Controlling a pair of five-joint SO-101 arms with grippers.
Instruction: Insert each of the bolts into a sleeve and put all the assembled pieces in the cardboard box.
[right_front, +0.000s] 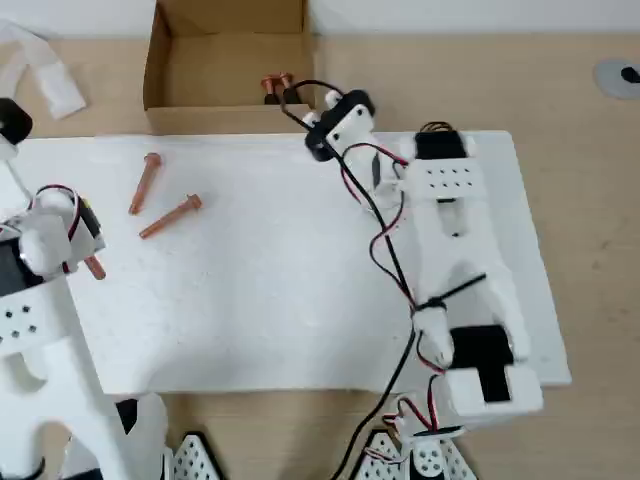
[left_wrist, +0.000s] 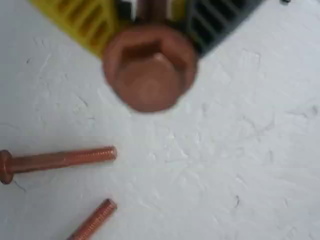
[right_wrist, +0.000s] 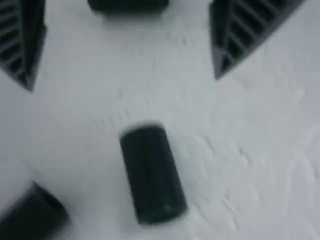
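No text, number, label or sign can be read. The cardboard box (right_front: 230, 70), the loose copper bolts (right_front: 171, 216) and the black sleeve (right_wrist: 152, 172) carry no legible marking. The close-up bolt (left_wrist: 149, 70) shows no readable stamp on its head.

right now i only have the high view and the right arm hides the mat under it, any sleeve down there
Observer: Yes. A black sleeve lies on its side on the white mat, just off the right arm's open jaws, untouched.
Operator: any others near it
Observer: Part of a second sleeve lies beside it, not touching it.
Operator: left arm got its bolt properly
Observer: The left arm's jaws clamp the bolt by the shank, hex head facing the wrist camera.
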